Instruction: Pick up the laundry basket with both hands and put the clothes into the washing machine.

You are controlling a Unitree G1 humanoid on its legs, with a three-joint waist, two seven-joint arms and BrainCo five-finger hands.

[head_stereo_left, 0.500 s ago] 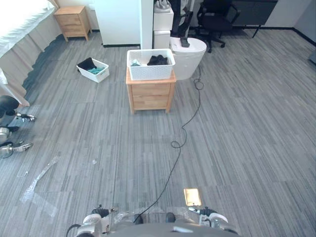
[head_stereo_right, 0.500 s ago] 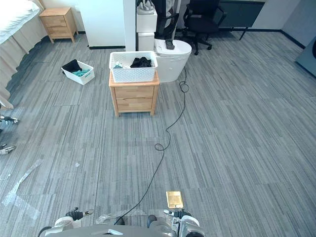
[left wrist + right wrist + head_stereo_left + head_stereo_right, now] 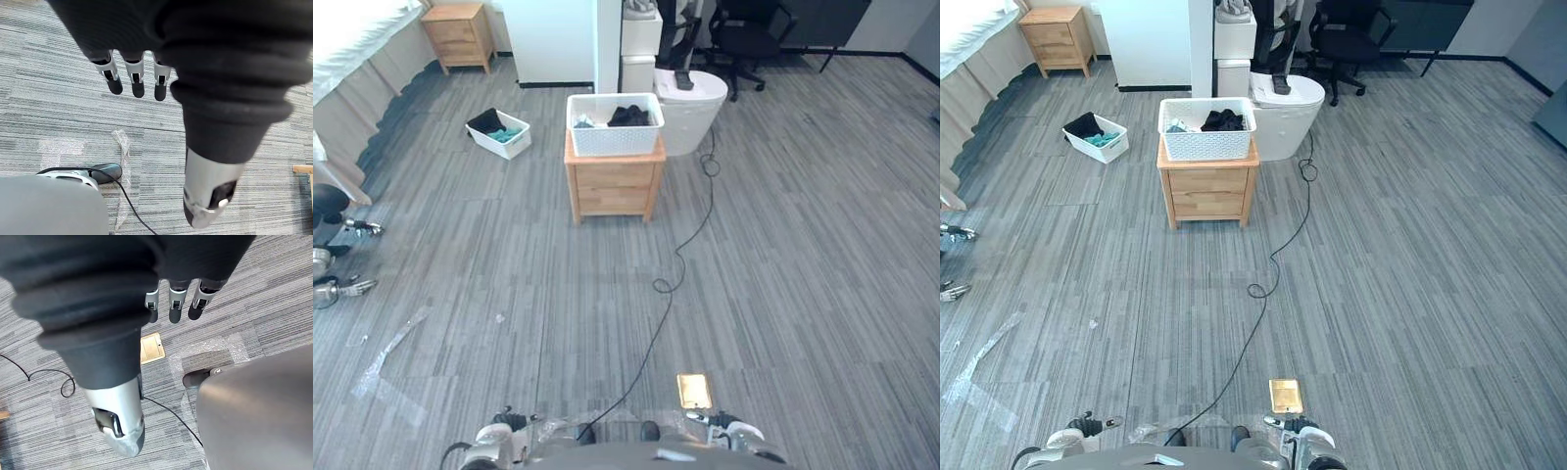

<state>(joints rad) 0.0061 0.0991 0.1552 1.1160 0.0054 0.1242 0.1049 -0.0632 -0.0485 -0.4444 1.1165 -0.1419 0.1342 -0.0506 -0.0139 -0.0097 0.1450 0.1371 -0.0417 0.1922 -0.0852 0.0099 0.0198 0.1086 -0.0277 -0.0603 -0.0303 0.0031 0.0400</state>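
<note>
**A:** Down at the robot's sides, the left hand (image 3: 137, 81) hangs over the grey plank floor (image 3: 803, 274) with its fingers straight and loose, nothing in them. The right hand (image 3: 174, 309) is the same: relaxed, spread, empty.

**B:** And a long way from the job! Just ahead lies a brass floor plate (image 3: 694, 390), then bare floor, then the small wooden desk with two drawers (image 3: 613, 186). On top of it sits the white perforated plastic laundry basket (image 3: 615, 139), well apart from both hands.

**A:** Dark clothes (image 3: 628, 117) are piled at one end of it, with something paler beside them. Just beyond the desk, to the right, is the white round-topped toilet (image 3: 690, 110).

**B:** How will that basket handle?

**A:** I'd judge it light and fairly stiff: thin lattice walls and a modest, soft load. The weight looks to sit off-centre, so it may tip toward the dark pile. My call is one hand on each of two opposite sides, up under the rim, lifting level. I can't make out any handle cut-outs from here.

**B:** Anything different from half a second ago?

**A:** The whole view has slid slightly, everything together, so that's the head camera moving. The basket sits on the desk just as it did, with the clothes undisturbed.
</note>
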